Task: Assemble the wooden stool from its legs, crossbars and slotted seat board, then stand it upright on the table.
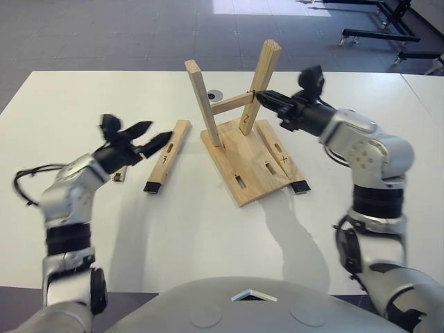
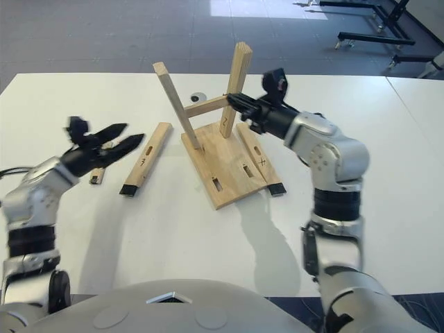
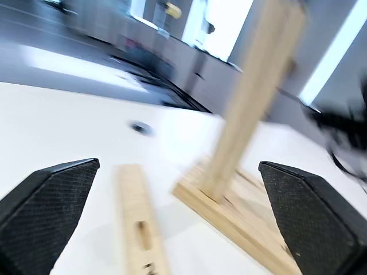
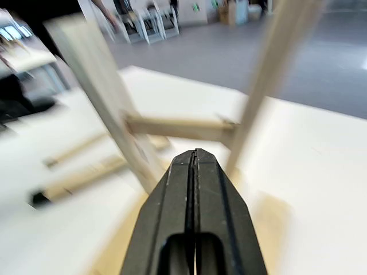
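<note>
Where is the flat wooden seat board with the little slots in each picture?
Left eye view: flat slotted wooden seat board in the middle.
Right eye view: middle, slightly left.
Left wrist view: ahead of the left gripper and its open jaws.
Right wrist view: lower down, past the right gripper and its shut jaws.
Shared landmark: the upright wooden leg standing on it.

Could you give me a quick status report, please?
Left gripper open, near loose leg. Right gripper shut, by crossbar. Two upright legs in seat board.
</note>
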Robot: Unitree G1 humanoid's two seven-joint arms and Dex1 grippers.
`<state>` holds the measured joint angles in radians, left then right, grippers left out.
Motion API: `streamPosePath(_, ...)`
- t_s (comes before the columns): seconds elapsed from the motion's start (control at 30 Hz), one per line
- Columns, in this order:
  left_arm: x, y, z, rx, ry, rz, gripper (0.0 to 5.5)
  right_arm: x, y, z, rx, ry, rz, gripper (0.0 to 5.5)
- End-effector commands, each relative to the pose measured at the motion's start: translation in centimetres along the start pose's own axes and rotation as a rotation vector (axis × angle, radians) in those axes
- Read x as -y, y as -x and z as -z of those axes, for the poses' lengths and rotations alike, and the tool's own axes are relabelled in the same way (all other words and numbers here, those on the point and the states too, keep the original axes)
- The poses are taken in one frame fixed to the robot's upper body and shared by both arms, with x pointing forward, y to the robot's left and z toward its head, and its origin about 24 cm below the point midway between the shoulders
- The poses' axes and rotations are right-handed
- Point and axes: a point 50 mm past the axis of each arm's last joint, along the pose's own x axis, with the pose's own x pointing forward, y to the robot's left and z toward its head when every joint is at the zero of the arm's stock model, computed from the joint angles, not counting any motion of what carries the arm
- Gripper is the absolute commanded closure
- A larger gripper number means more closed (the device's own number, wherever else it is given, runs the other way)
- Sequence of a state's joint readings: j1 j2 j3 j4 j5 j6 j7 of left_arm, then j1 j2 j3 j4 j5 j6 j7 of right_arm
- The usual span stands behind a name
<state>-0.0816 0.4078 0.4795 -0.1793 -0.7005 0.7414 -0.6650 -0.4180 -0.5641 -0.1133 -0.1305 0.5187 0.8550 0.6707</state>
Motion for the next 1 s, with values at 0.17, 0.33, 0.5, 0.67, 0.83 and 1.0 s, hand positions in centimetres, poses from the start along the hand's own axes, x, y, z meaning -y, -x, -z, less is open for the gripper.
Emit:
streamPosePath(0.17,-0.3,2.3,1.9,0.196,0.331,-0.465,0.39,2.5,0.7,8.8,-0.33,0.16,0.08,5.5)
streamPosePath(0.33,0.0,1.7,2.8,0.128,0.268,-0.494,0.36,1.0,-0.9,8.9,-0.27,0.162,0.037,5.18)
streamPosePath(0.5,-0.2,1.7,3.2,0.129,0.251,-0.506,0.36,1.6,-1.0,8.6,-0.281,0.172,0.057,4.27)
streamPosePath(0.67,-0.1,1.4,3.4,0.136,0.239,-0.51,0.36,0.9,-1.9,8.1,-0.289,0.282,0.033,3.5)
streamPosePath(0.83,-0.2,1.7,3.9,0.129,0.213,-0.561,0.36,-0.1,-2.8,6.5,-0.271,0.479,0.027,2.69)
streamPosePath(1.0,-1.5,3.0,3.8,0.098,0.142,-0.689,0.36,-0.1,-3.2,4.8,-0.241,0.668,0.073,1.93)
